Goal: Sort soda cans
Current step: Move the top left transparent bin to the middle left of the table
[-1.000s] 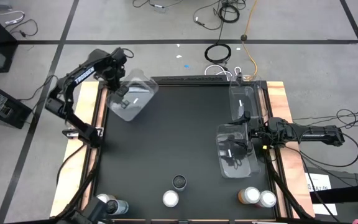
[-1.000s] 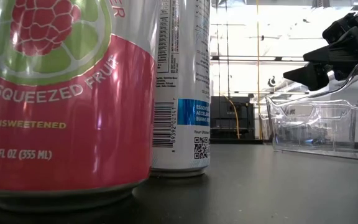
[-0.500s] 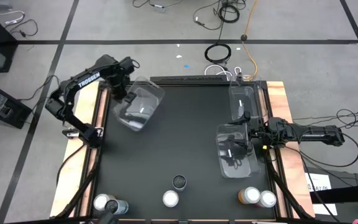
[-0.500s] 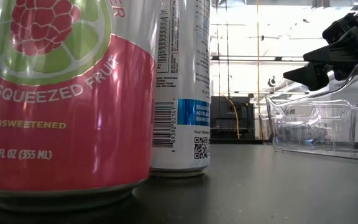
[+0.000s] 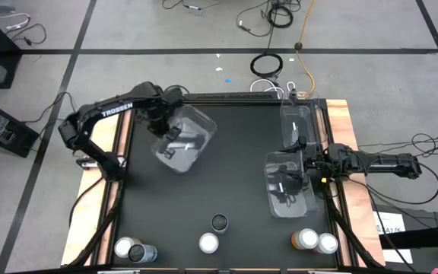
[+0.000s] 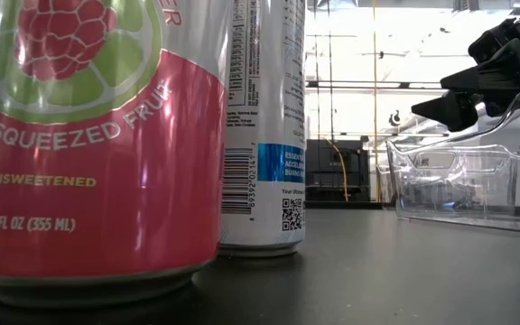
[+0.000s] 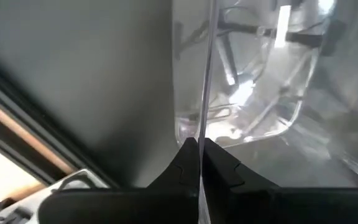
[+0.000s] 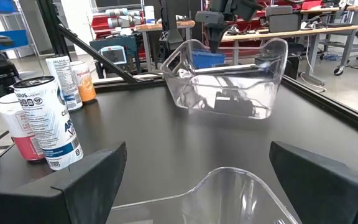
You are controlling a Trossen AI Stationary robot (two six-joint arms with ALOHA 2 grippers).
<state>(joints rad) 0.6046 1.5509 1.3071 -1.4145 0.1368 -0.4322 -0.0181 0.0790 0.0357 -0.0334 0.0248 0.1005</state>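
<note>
My left gripper (image 5: 164,120) is shut on a clear plastic bin (image 5: 186,138) at the table's far left; the right wrist view shows the same bin (image 8: 229,87) hanging under it. Whether the bin's bottom touches the table, I cannot tell. My right gripper (image 5: 304,162) stands open and level at the right edge, above the rim of a second clear bin (image 5: 289,186), touching nothing. Several soda cans stand along the near edge: two at the left (image 5: 134,250), a dark-topped one (image 5: 219,222) and a silver-topped one (image 5: 208,243) in the middle, and two at the right (image 5: 315,241). My left gripper pinches the upper edge of one thin wall of the clear bin (image 7: 201,127) between its two fingers. The fingers (image 7: 185,162) come from above and point down. One finger is inside the bin and one outside. The bin hangs below them, slightly tilted.
A third clear bin (image 5: 295,122) stands at the far right. The middle of the black table top (image 5: 226,175) lies bare. In the low view a pink can (image 6: 88,144) and a white can (image 6: 264,126) fill the left, and a bin (image 6: 477,181) sits at the right.
My left gripper has gone from the far left corner toward the table's right edge and a little nearer, taking the clear bin with it. The bin has turned somewhat about on the way. The gripper has stayed shut on it.
</note>
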